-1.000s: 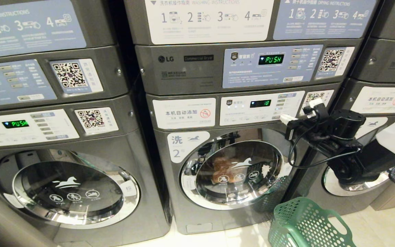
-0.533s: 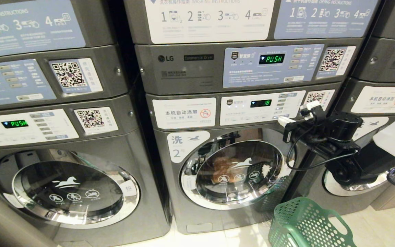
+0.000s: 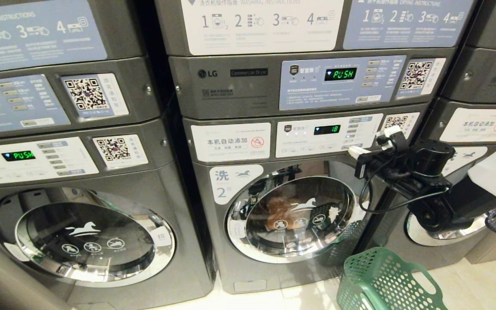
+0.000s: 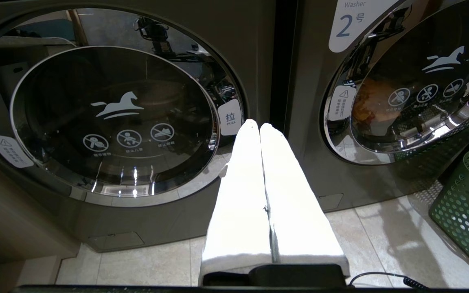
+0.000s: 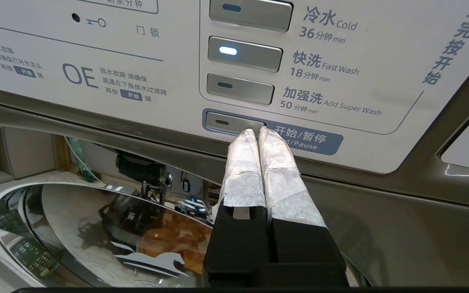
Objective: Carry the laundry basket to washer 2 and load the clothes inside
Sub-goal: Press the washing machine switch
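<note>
Your laundry basket (image 3: 385,282) sits on the floor at five o'clock. It looks light and stiff; grab a looped handle. Your left gripper (image 4: 259,128) hangs low, jaws clenched on nothing. Washer 2 (image 3: 291,215) is at twelve, door closed, soft clothes (image 3: 276,211) inside. Your right gripper (image 5: 257,134), jaws clenched and empty, touches the start button (image 5: 234,122).

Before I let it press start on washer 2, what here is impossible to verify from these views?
- Green perforated plastic laundry basket: interior cut off by the head view's bottom edge; emptiness unknown.
- Clothes behind washer 2's reflective glass door: only an orange patch.
- Right gripper: tips hide whether the start/pause button is touched.
</note>
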You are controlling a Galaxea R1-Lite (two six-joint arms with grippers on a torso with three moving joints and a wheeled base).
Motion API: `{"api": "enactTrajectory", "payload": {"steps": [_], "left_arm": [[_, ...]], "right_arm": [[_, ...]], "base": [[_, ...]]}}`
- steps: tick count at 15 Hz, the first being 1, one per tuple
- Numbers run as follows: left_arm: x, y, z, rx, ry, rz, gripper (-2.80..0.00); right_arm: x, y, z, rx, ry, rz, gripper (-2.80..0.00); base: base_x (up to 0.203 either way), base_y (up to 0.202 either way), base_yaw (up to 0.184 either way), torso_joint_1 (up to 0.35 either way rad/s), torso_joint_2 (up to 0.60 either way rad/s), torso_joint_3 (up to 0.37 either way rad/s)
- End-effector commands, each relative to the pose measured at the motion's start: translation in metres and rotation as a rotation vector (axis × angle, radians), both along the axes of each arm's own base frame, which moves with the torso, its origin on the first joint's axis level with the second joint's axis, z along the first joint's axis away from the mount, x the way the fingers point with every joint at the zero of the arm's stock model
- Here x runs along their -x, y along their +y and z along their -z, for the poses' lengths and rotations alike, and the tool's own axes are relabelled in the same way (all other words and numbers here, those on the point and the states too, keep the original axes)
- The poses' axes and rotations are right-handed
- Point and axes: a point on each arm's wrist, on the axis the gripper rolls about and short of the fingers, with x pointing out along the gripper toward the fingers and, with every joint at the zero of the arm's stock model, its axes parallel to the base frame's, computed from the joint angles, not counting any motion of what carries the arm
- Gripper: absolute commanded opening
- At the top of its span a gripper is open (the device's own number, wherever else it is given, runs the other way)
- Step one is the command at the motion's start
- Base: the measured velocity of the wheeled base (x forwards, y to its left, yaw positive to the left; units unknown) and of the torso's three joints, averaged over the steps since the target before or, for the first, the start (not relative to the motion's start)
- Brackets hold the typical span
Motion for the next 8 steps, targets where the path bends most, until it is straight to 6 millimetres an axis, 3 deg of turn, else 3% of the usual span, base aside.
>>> {"api": "enactTrajectory", "payload": {"steps": [1, 8], "left_arm": [[-0.0001, 0.0, 0.0, 0.0, 0.002, 0.0, -2.8], [-0.0001, 0.0, 0.0, 0.0, 0.002, 0.0, -2.8]], "right_arm": [[0.0029, -0.0012, -0.0056, 0.0, -0.02, 0.001, -2.8], [0.0065, -0.002, -0.0097, -0.001, -0.024, 0.005, -2.8]], "base": [[0.0, 0.0, 0.0, 0.0, 0.0, 0.0], [0.0, 0.0, 0.0, 0.0, 0.0, 0.0]]}}
